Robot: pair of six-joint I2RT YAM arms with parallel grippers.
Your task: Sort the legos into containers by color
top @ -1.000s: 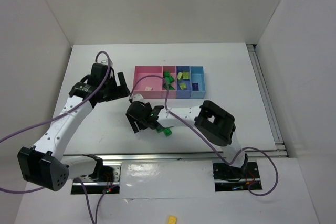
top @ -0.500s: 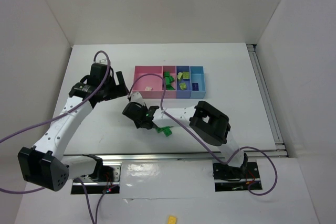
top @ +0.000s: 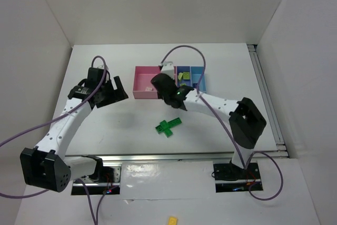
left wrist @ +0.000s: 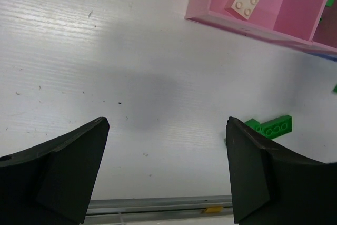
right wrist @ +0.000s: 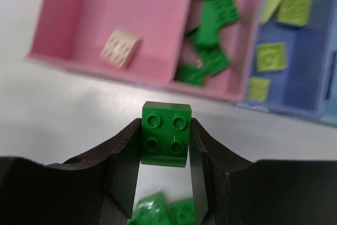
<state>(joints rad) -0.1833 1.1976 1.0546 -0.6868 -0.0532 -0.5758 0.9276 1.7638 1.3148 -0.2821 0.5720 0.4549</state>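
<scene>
The counter (top: pixel 105 67) carries the row of trays (top: pixel 143 75) at its far middle. The right arm (top: pixel 221 106) reaches across to them. The left arm (top: pixel 63 125) hangs off to the left, and the left claw (left wrist: pixel 167 125) is spread wide and empty above bare counter.

The right claw (right wrist: pixel 165 130) is narrowed onto a green brick (right wrist: pixel 166 148), pinched by two sides with its studs toward the wrist camera. It hovers just short of the trays' near wall. Ahead and a little right is the second pink tray (right wrist: pixel 245 40), where the other greens (right wrist: pixel 213 59) lie. The big pink tray (right wrist: pixel 105 9) to its left holds a cream brick (right wrist: pixel 121 47). The blue tray (right wrist: pixel 303 72) to the right holds the yellow-green bricks (right wrist: pixel 271 56).

To do this step well, I judge the brick should go forward and slightly right, high enough to clear the rim. It should be wholly past the near wall and centred between the dividers before the claw opens. A low release would keep it from bouncing into a neighbouring tray. Loose greens (top: pixel 168 126) wait on the counter, nearer the arms.
</scene>
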